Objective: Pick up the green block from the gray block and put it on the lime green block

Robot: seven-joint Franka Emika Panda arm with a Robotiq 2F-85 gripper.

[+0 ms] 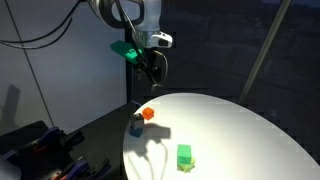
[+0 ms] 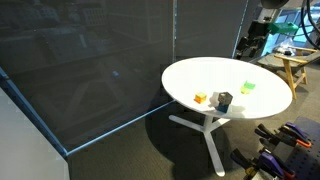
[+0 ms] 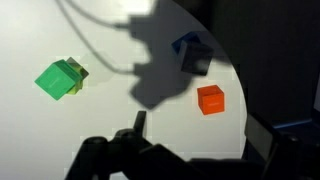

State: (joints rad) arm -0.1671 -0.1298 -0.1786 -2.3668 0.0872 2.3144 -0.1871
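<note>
White round table [image 1: 250,120], seen in both exterior views, bearing five small cubes.

Green block [image 3: 55,80]: saturated mid-green, at 9 o'clock in the wrist view; at 6 o'clock on the tabletop in an exterior view [image 1: 184,152]; toward 3 o'clock on the tabletop in an exterior view [image 2: 247,87].

Lime green block [image 3: 79,72]: visible only as a paler yellow-green sliver at the 2 o'clock edge of the green block, touching it. Underneath or beside, not resolvable.

Gray block [image 3: 192,55]: dull bluish-gray, at 1 o'clock in the wrist view, inside the arm's shadow [image 3: 150,75]; near the table rim in both exterior views [image 1: 137,127] [image 2: 225,101]; well apart from the green block.

Orange-red block [image 3: 210,99]: at 5 o'clock from the gray block, near it but not touching; same pairing in both exterior views [image 1: 148,113] [image 2: 201,98].

Gripper [image 1: 152,72]: hanging high above the table, at 12 o'clock from the orange-red and gray pair, clear of all cubes. Dark silhouette only, along the bottom edge of the wrist view; finger spacing too dim to tell whether spread or pressed together.
</note>
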